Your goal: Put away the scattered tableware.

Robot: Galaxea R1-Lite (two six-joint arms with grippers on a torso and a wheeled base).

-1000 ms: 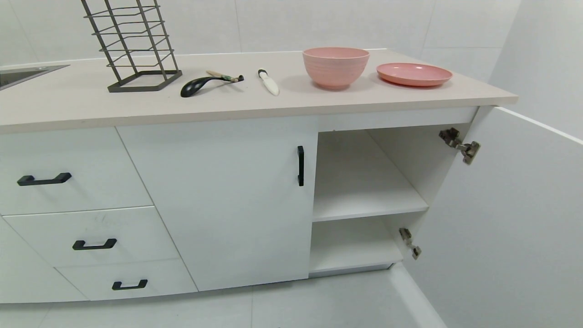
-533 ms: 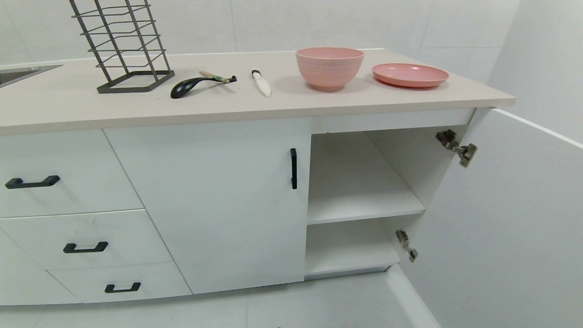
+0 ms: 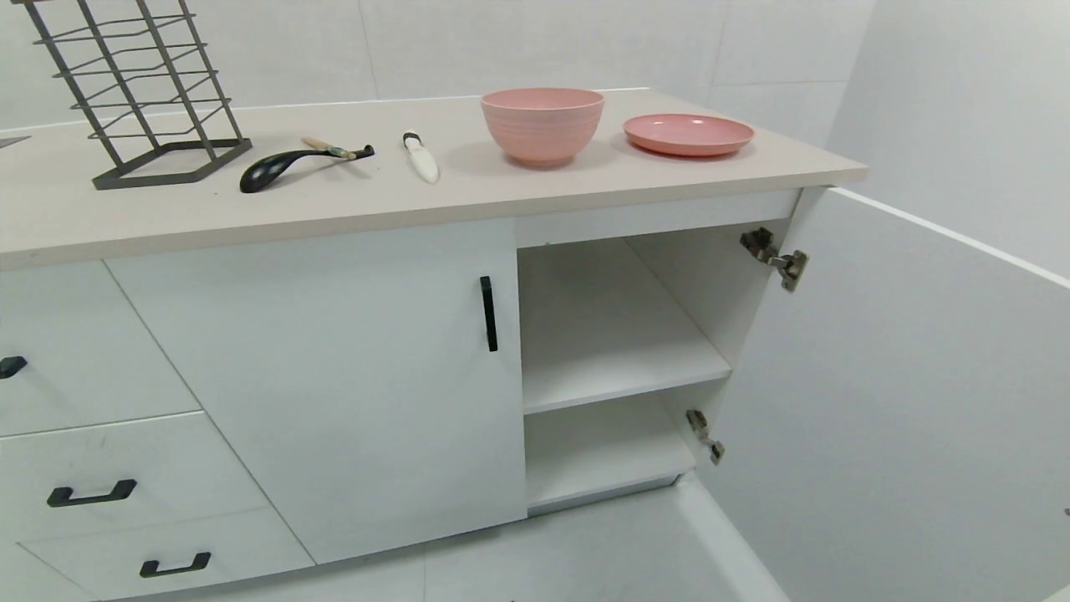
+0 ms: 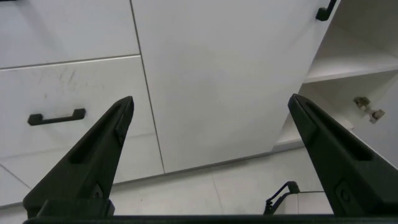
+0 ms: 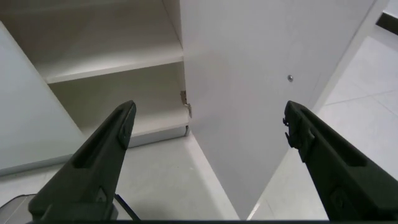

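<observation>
A dark wire rack [image 3: 138, 100] stands on the worktop [image 3: 251, 213]. White drawers [image 3: 125, 464] with black handles sit below it.

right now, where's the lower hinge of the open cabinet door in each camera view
Head view: the lower hinge sits right of centre, on the open door's inner edge, just under the middle shelf.
Left wrist view: the lower hinge is beneath the shelf's front edge.
Right wrist view: the lower hinge is where door meets cabinet, beneath the shelf.
Shared landmark: the middle shelf.
</observation>
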